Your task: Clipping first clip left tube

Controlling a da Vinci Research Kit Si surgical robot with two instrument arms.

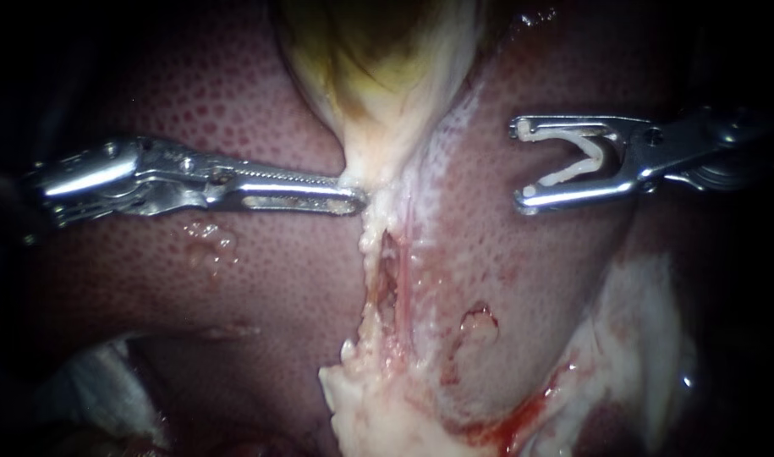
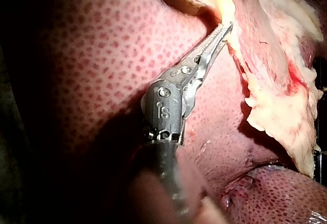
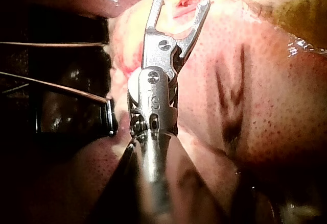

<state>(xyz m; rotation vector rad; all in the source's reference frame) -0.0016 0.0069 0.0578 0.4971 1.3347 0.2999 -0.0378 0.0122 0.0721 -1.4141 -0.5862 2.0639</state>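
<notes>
Left instrument (image 1: 359, 200) is sitting nearest the endoscope, its pincer nearly closed and pinching pale tissue (image 1: 374, 173) at the gallbladder (image 1: 378, 59) neck. I'm holding the right instrument (image 1: 520, 165) over the liver (image 1: 234, 110), pincer spread wide and carrying a white clip (image 1: 577, 161) well apart from the left tube (image 1: 371, 262). Left wrist: pincer tips are gripping that pale edge. Right wrist: pincer is standing open around the clip, pale tissue just ahead.

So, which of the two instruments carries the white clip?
The right instrument: a white clip sits between its jaws, touching both. The left instrument has none; its jaws grip pale tissue below the gallbladder.
</notes>
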